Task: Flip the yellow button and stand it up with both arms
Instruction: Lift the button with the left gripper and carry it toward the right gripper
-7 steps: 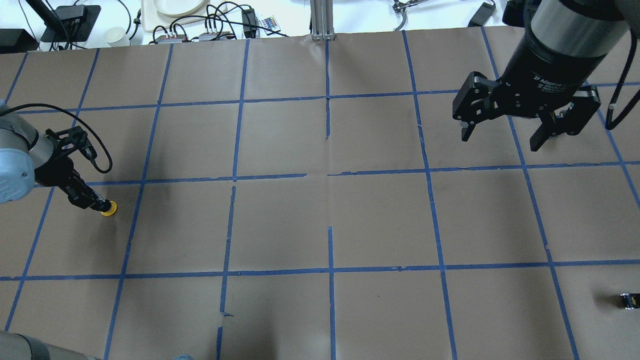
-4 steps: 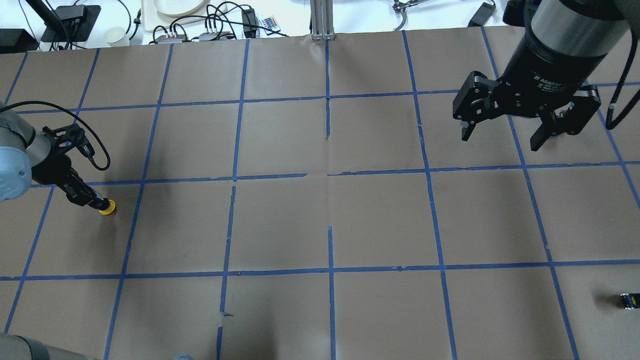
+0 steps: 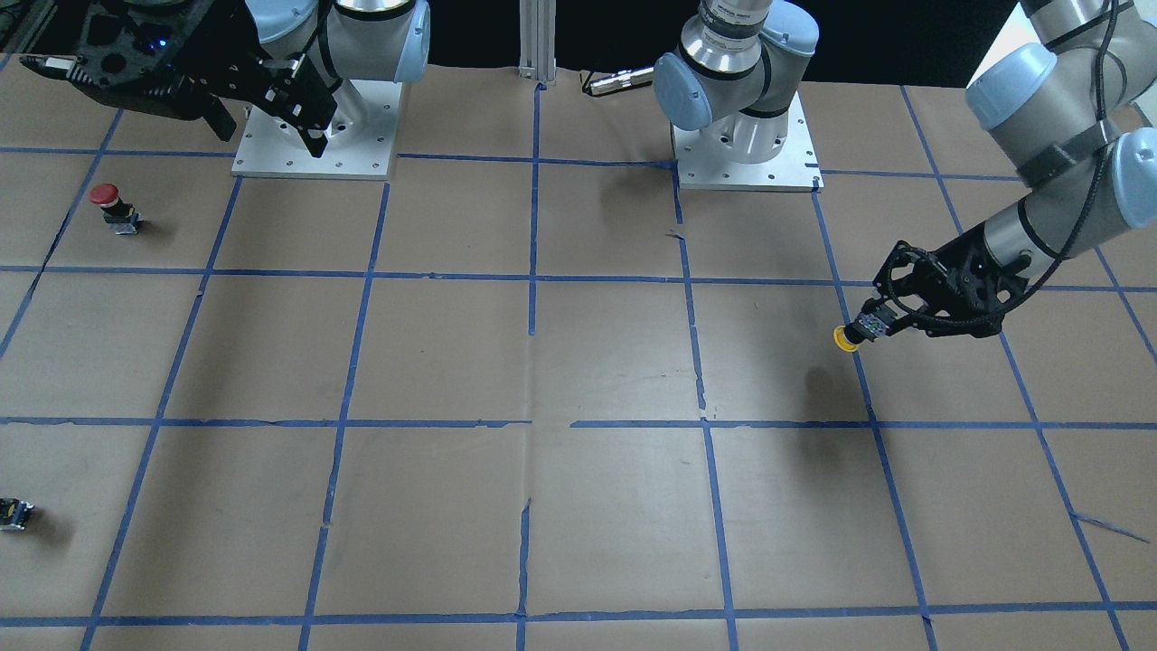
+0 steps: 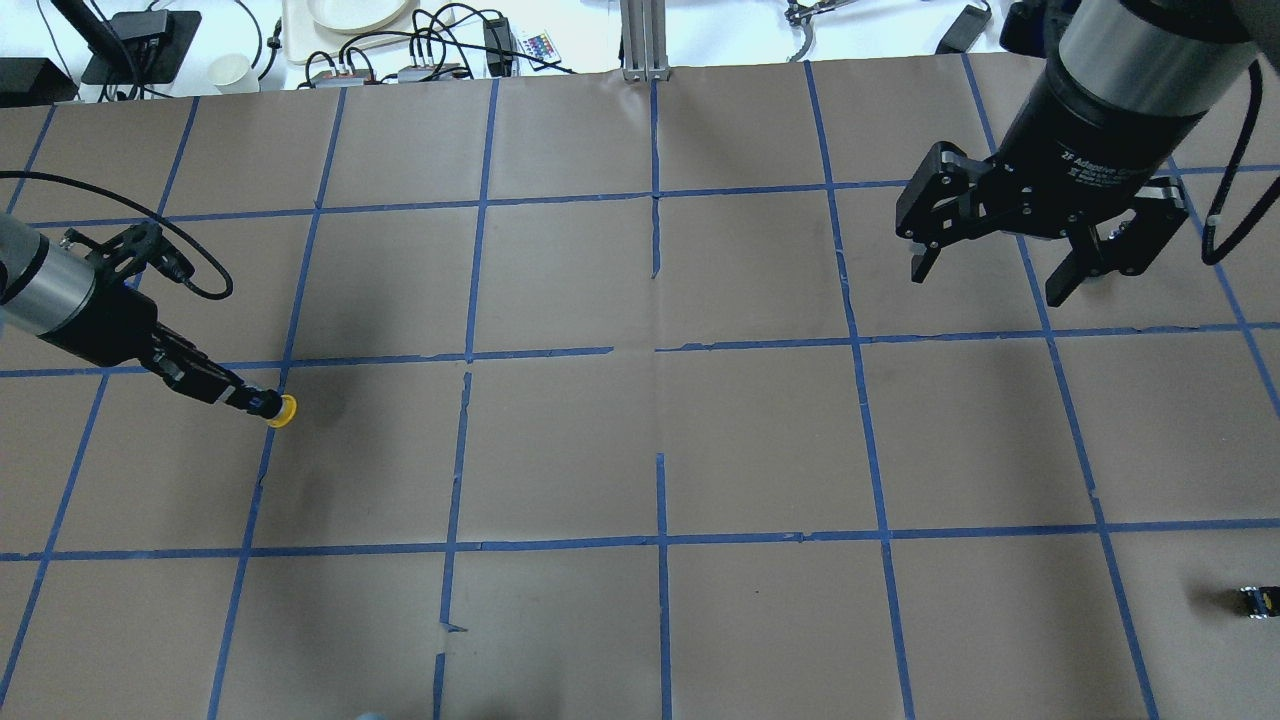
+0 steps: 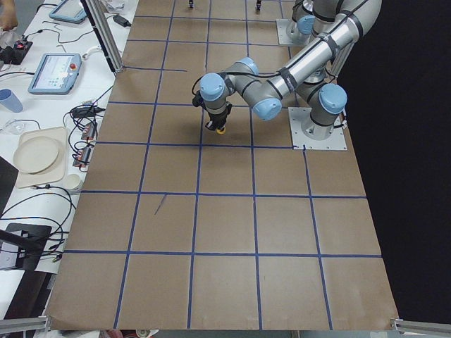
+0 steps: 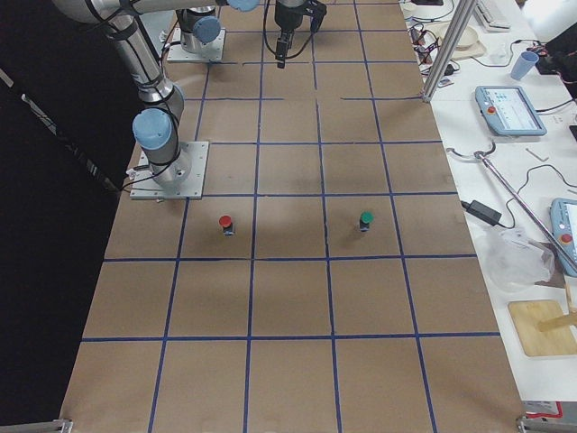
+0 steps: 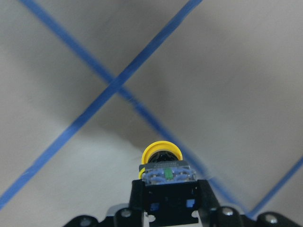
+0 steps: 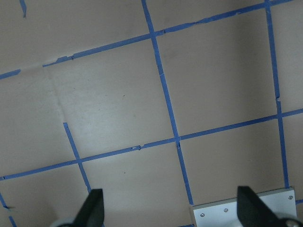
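The paper-covered table (image 4: 760, 440) carried a blue tape grid. Seen from overhead, the right gripper (image 4: 987, 285) hung over the table's 2 o'clock, its jaws wide apart with nothing between them. At 9 o'clock the left gripper (image 4: 258, 403) had its jaws clamped on the body of the yellow button (image 4: 283, 411), the cap jutting toward 4 o'clock. A small dark switch block (image 4: 1255, 600) lay at 4 o'clock, near the edge.

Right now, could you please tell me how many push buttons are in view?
3: the yellow button in the left gripper; the red button near the right arm's base; the green-topped button farther out.
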Available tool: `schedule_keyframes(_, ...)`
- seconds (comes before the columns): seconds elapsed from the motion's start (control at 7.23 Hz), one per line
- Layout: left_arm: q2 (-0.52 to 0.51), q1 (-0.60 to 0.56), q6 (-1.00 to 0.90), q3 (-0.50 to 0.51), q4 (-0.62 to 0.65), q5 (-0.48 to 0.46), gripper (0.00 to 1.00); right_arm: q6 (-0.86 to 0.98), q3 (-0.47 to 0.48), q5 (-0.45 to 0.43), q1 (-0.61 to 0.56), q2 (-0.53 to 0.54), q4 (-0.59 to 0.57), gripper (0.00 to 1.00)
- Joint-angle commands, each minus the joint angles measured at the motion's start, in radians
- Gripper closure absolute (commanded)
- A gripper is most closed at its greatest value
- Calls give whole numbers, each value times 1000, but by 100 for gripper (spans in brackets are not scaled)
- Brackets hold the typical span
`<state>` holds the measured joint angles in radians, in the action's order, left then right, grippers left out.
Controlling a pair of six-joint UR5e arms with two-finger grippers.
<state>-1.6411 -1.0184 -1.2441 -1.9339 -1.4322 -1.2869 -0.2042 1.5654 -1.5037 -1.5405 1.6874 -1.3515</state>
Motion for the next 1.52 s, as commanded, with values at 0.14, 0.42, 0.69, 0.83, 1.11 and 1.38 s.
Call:
schedule_keyframes(0.14,110,-81,40,-4,-363,434,95,-239,-13,204,48,-5,12,0)
schedule_keyframes(0.42,141,-184,174,-10,-482,775,96,-386,-10,360,117,-6,84,0)
schedule_keyframes(0.69,168,-351,417,-20,-479,1057,97,-513,1,581,183,-6,179,0)
schedule_keyframes(0.83,176,-421,513,-25,-482,1198,98,-511,18,636,189,-6,236,0)
schedule_keyframes(1.11,196,-460,633,-27,-481,1318,99,-515,77,867,197,-8,273,0)
schedule_keyframes(1.38,204,-485,666,-28,-481,1350,99,-514,87,927,275,-6,320,0)
